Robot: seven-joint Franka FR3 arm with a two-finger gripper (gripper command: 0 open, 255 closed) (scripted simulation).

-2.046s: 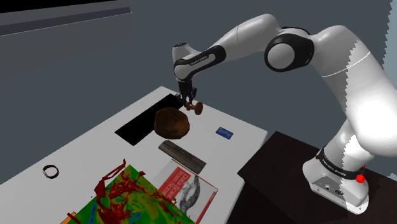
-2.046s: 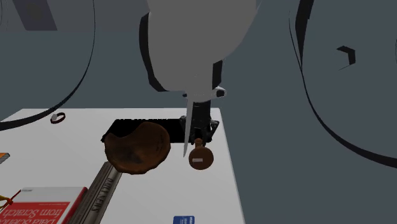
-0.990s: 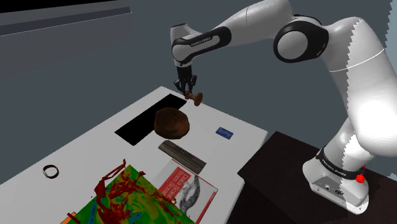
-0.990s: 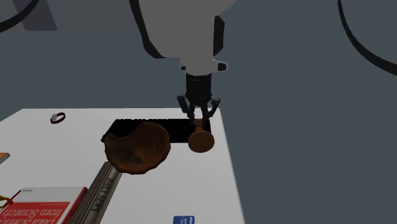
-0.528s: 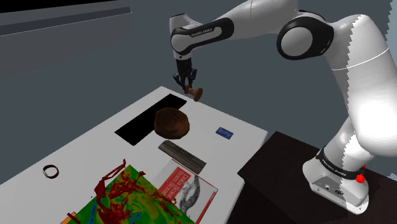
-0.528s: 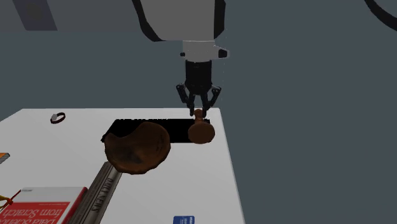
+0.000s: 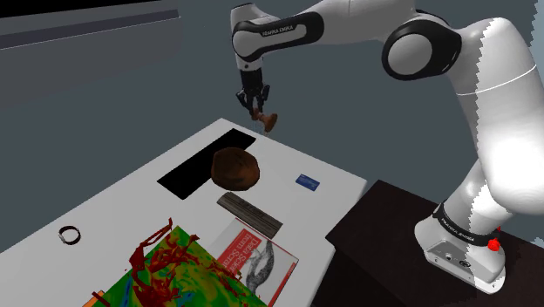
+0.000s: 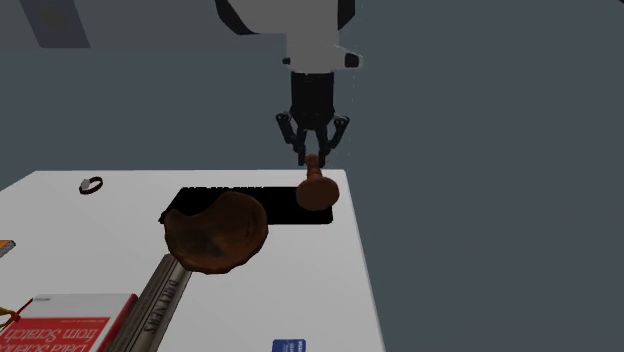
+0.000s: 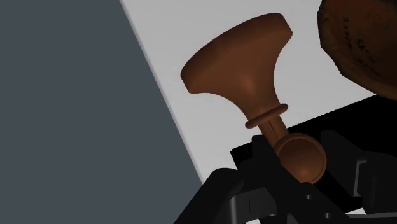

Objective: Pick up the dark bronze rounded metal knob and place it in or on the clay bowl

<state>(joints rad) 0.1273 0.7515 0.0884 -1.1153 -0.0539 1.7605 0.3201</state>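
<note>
- Above the white table [image 7: 131, 196], shoulder view: the gripper [image 7: 258, 112] is clenched on the brown knob [image 7: 268, 121], which is airborne just below the jaws. The brown bowl [image 7: 235, 167] sits lower, apart.
- Second exterior view: the knob [image 8: 317, 190] hangs beneath the jaws.
- Wrist view: the jaws clasp the knob [image 9: 245, 70] by its stem end.

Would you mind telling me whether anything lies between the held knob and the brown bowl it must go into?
Nothing visible does. The gripper holds the brown knob by its stem, clear above the white table; the brown bowl sits on the table below and to one side, with only open air between them.
</note>
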